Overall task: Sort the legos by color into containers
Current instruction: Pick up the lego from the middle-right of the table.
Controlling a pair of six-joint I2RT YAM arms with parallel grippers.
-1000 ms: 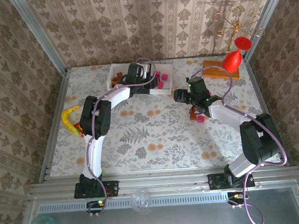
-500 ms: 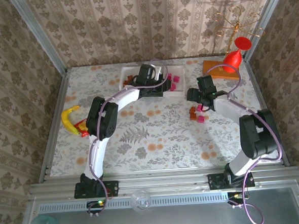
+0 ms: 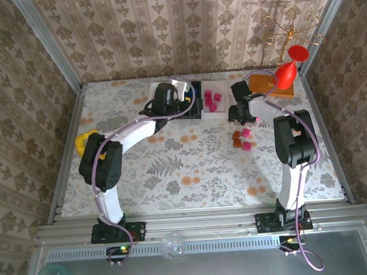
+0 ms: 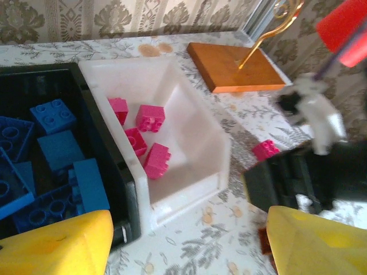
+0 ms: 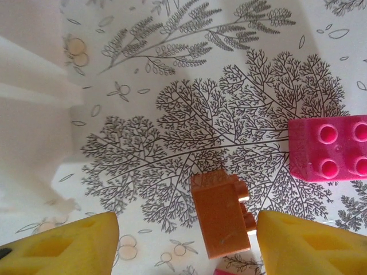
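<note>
The containers stand in a row at the back: a white bin (image 3: 159, 92), a black bin (image 3: 194, 102) holding blue legos (image 4: 57, 152), and a white bin (image 3: 222, 107) holding pink legos (image 4: 150, 118). My left gripper (image 3: 183, 104) hovers over the black bin, open and empty, its yellow fingertips (image 4: 57, 243) wide apart. My right gripper (image 3: 239, 116) is low over the table, open, with an orange-brown lego (image 5: 221, 215) lying between its fingertips (image 5: 312, 240). A pink lego (image 5: 330, 148) lies just beyond it. Loose legos (image 3: 246, 146) sit right of the bins.
An orange base (image 3: 271, 85) with a red bulb (image 3: 285, 74) and a gold wire stand is at the back right. A yellow banana toy (image 3: 84, 142) lies at the left edge. Metal rails and wallpapered walls enclose the table.
The bin row slid to the right with the left gripper by it. The right gripper moved down and its jaws narrowed either side of the orange-brown lego.
</note>
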